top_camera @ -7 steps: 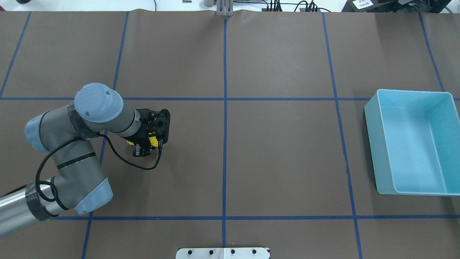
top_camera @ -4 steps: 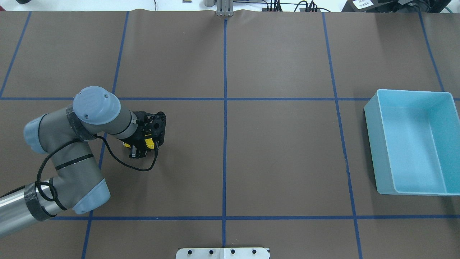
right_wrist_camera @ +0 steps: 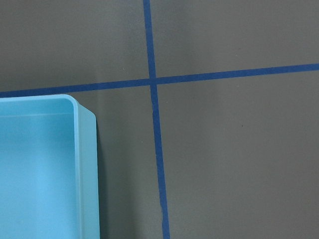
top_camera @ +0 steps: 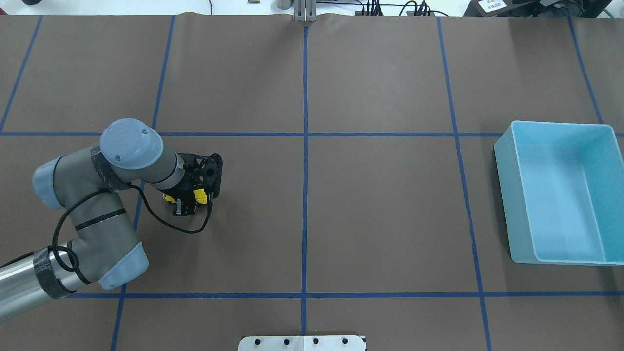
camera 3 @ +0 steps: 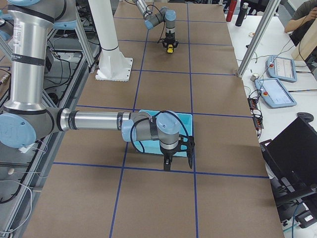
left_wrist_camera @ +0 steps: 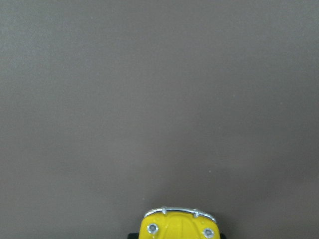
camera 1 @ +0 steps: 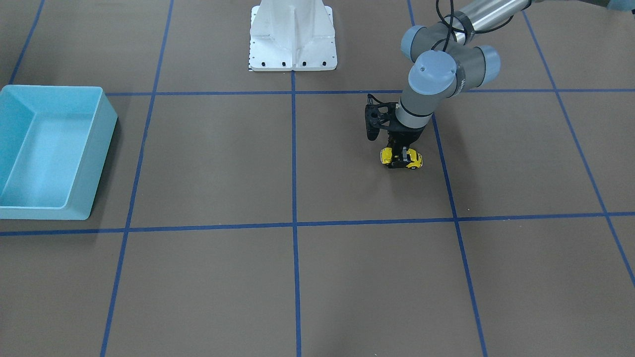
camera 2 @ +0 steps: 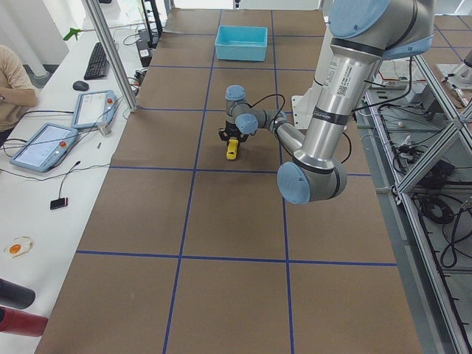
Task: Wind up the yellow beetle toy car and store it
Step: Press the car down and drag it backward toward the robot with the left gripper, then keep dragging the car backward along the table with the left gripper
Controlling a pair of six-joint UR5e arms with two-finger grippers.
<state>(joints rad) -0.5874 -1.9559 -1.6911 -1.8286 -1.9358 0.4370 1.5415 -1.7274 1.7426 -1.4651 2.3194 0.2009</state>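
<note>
The yellow beetle toy car (camera 1: 414,160) stands on its wheels on the brown table, in the robot's left half. My left gripper (camera 1: 400,157) points straight down over it, its fingers shut on the car's sides. In the overhead view the car (top_camera: 199,195) shows as yellow patches under the gripper (top_camera: 186,201). The left wrist view shows only the car's yellow end with its silver bumper (left_wrist_camera: 178,225) at the bottom edge. My right gripper (camera 3: 177,158) hangs beside the blue bin, seen only from the side, so I cannot tell if it is open or shut.
An empty light blue bin (top_camera: 504,161) stands at the table's far right; its wall also shows in the front view (camera 1: 106,119) and the right wrist view (right_wrist_camera: 87,164). Blue tape lines grid the table. The white robot base (camera 1: 292,44) stands at the near middle edge.
My left gripper, with the car in it, has come down a little and moved a short way to the left. The bin has not moved.
</note>
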